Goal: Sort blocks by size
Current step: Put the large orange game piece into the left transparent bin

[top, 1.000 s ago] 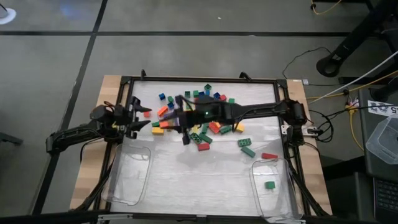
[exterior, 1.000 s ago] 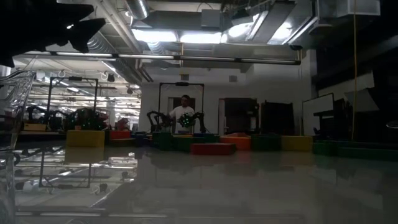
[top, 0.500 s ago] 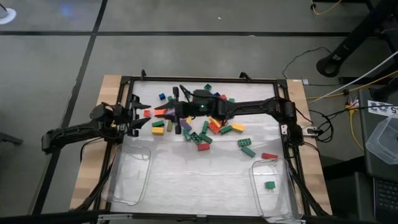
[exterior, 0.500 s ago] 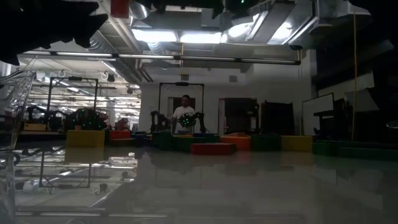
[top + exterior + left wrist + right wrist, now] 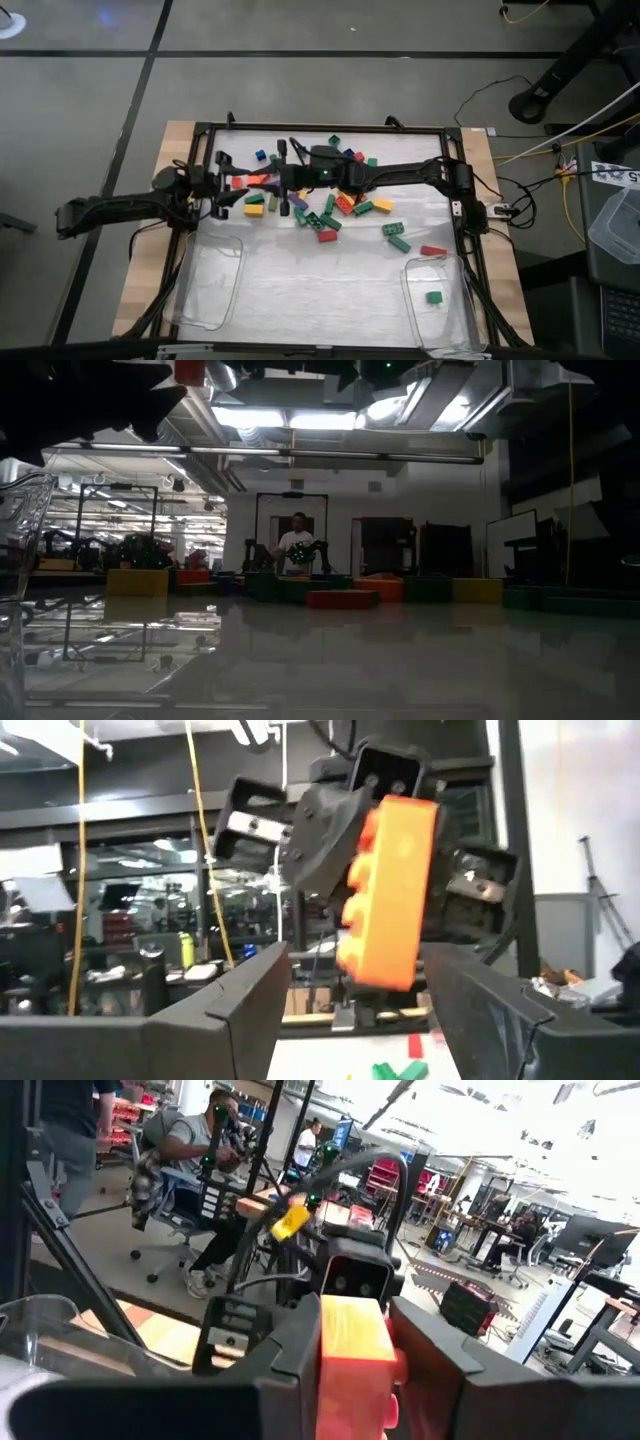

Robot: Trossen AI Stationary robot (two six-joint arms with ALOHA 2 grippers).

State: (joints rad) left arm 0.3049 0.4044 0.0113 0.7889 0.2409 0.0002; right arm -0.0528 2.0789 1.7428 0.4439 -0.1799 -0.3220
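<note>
An orange block (image 5: pixel 259 179) is being held clamped in the right end effector (image 5: pixel 262 180) above the surface (image 5: pixel 330 270), beside the block pile (image 5: pixel 335 205). The left end effector (image 5: pixel 228 186), fingers apart, is being positioned facing it. A handover is judged next, requiring closure on the block.

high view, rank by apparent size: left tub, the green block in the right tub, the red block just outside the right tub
1. Left tub, by far the largest.
2. Red block, long and narrow.
3. Green block, short and squarish.

All three lie at table level, so nearness to the camera hardly skews this.
</note>
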